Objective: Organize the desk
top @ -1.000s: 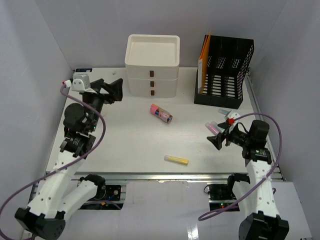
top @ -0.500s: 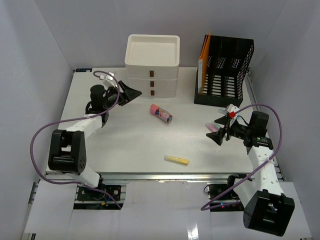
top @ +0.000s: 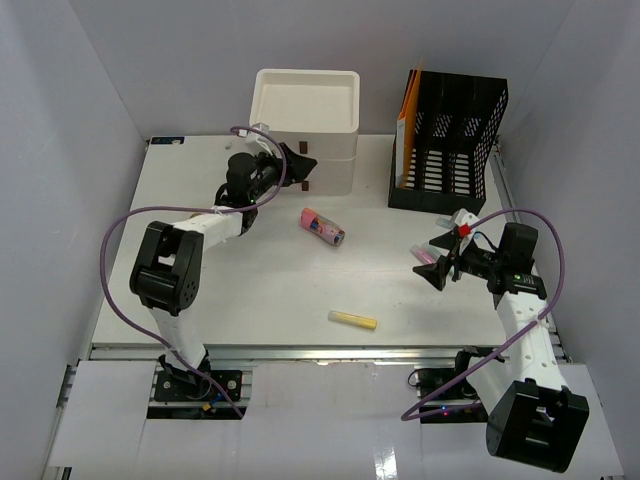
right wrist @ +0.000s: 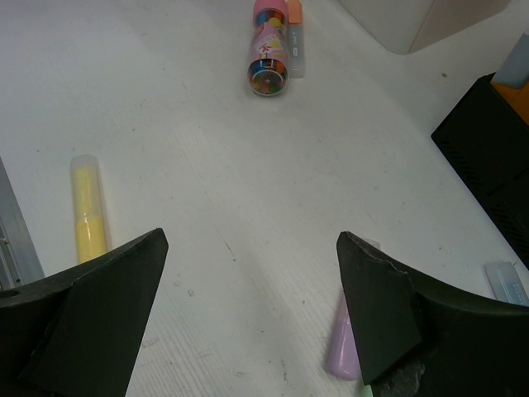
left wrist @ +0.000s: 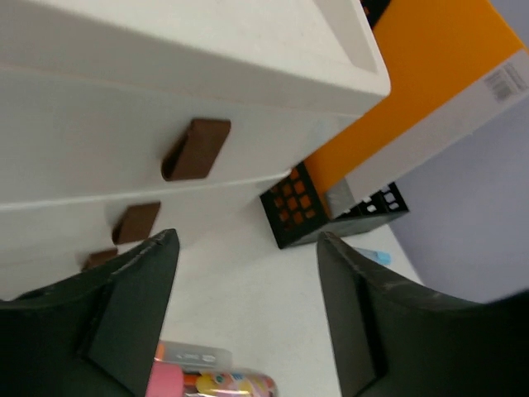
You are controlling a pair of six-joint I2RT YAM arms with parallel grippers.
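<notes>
The large flat white rectangular desk (top: 250,290) floors a booth of pale grey walls (top: 60,130). It spreads forward from the cream three-drawer plastic unit (top: 305,100) at its back edge, and a metal rail (top: 330,352) lines the edge farthest from that unit. On its matt top, a pink printed cylinder (top: 322,227) lies just in front of the unit and a yellow tube (top: 353,320) lies farther forward. A black mesh file rack (top: 450,140) stands to the unit's right. The left gripper (left wrist: 248,248) hovers at the unit's brown drawer handles (left wrist: 196,147), fingers spread, grasping nothing. The right gripper (right wrist: 252,240), well right of the unit, is likewise released and empty.
</notes>
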